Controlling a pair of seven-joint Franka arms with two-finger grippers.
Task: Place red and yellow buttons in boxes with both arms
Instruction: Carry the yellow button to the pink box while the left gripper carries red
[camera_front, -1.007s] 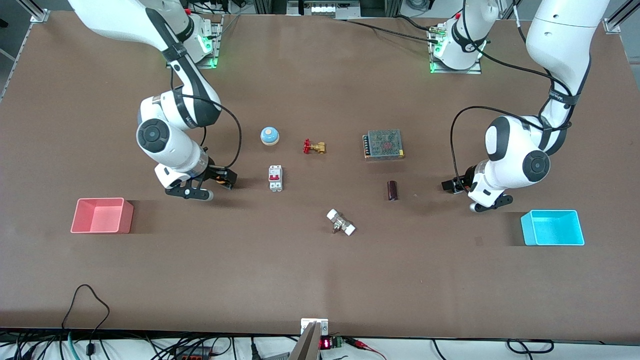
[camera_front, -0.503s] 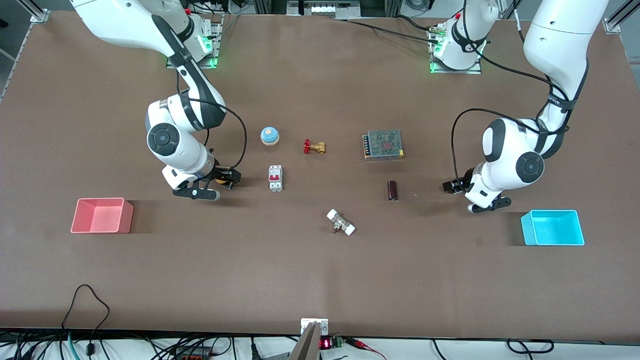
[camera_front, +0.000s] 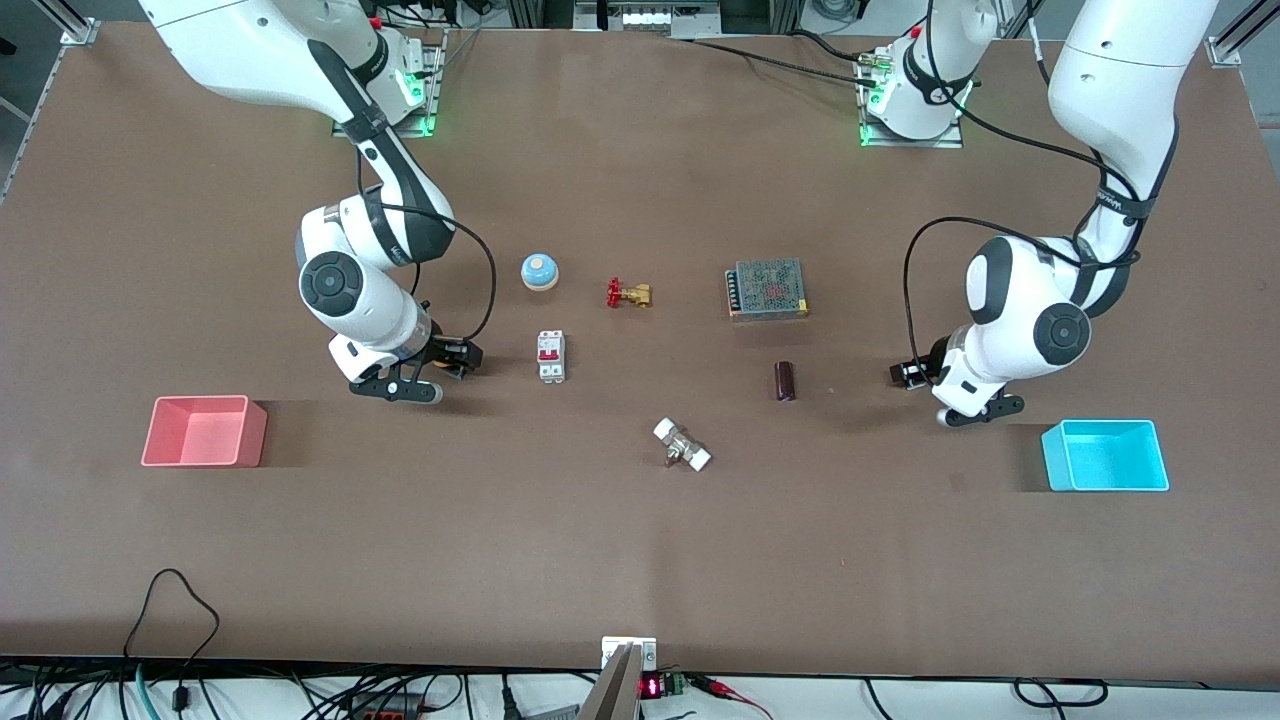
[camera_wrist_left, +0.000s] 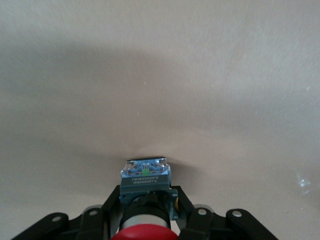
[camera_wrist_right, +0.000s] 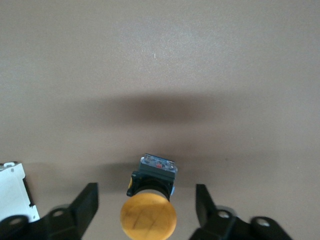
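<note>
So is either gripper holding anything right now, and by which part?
The left gripper clamps the red mushroom-cap push-button around its body, just under the cap. The right gripper is open, straddling the yellow mushroom-cap push-button without touching it.

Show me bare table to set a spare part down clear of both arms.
Free: the broad brown table strip nearer the camera than the pink-red plastic bin and cyan plastic bin. Crowded: the middle, around the white circuit breaker, brass valve and mesh-topped power supply. Right gripper straddles the yellow-capped button, left gripper grips the red-capped button.
</note>
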